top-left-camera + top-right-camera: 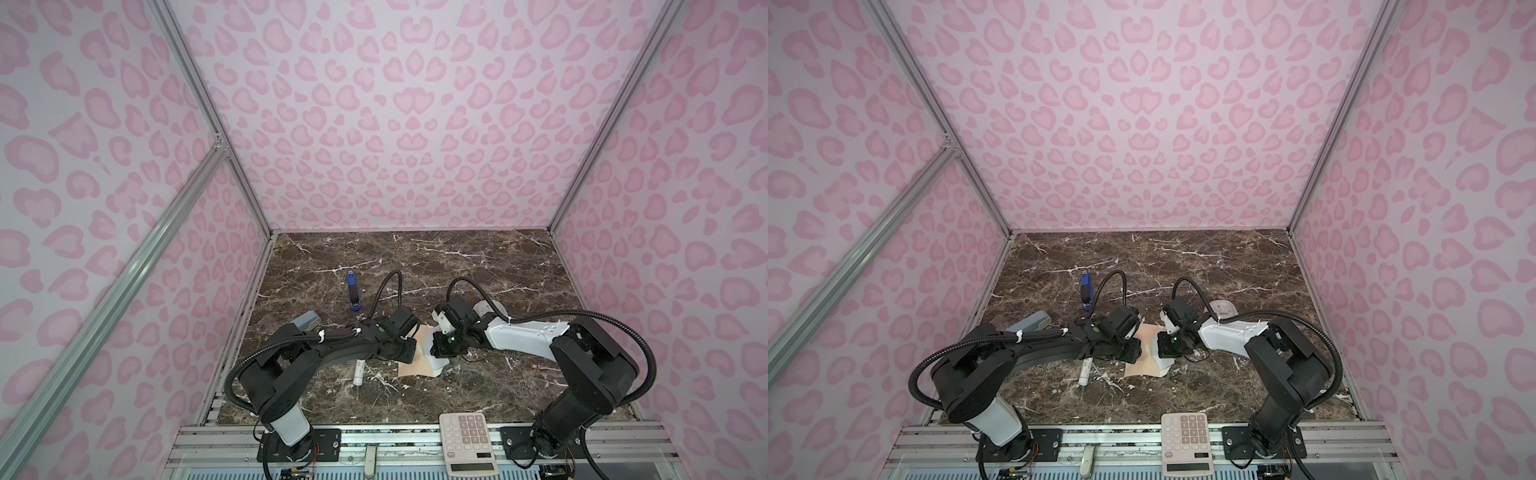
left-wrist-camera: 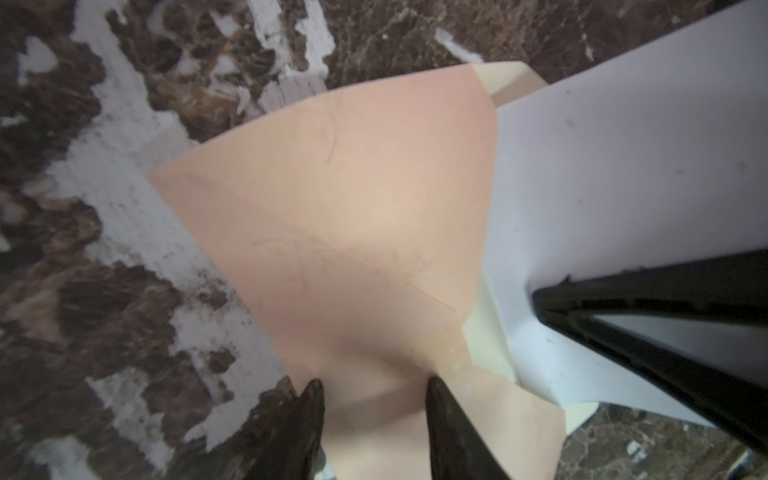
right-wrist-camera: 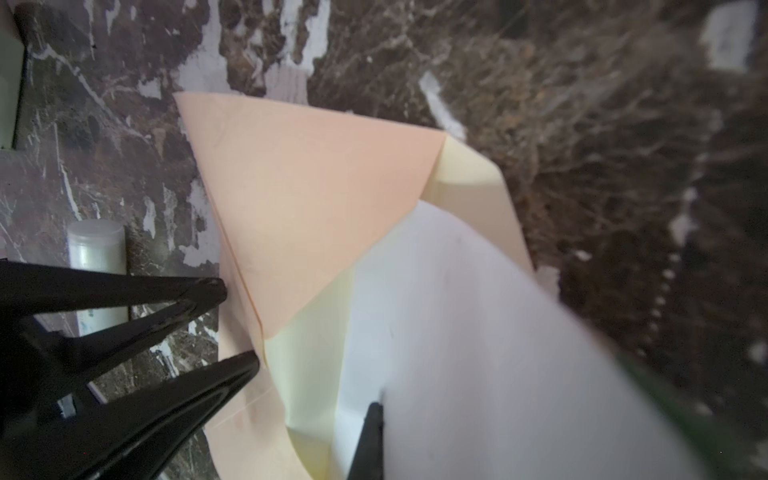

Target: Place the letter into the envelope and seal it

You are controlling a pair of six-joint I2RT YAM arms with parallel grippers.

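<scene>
Marble surface [image 1: 457, 266]; my arms meet over the envelope [image 1: 415, 368] in both top views.
Left wrist: left pincer [image 2: 374, 390] spread, tips on envelope; right pincer [image 2: 544, 295] pinches the letter [image 2: 623, 166]. Right wrist: letter meets the envelope's cream mouth.

Left hand [image 2: 374, 384] fingers apart, right hand [image 2: 545, 297] clamped shut

Brown marble tabletop [image 1: 457, 266], peach envelope [image 1: 417, 368], blue stapler [image 1: 353, 291], white tube [image 1: 358, 371], perhaps glue

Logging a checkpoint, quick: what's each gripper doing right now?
Left gripper: open, tips at the envelope.
Right gripper: shut on the letter.
</scene>
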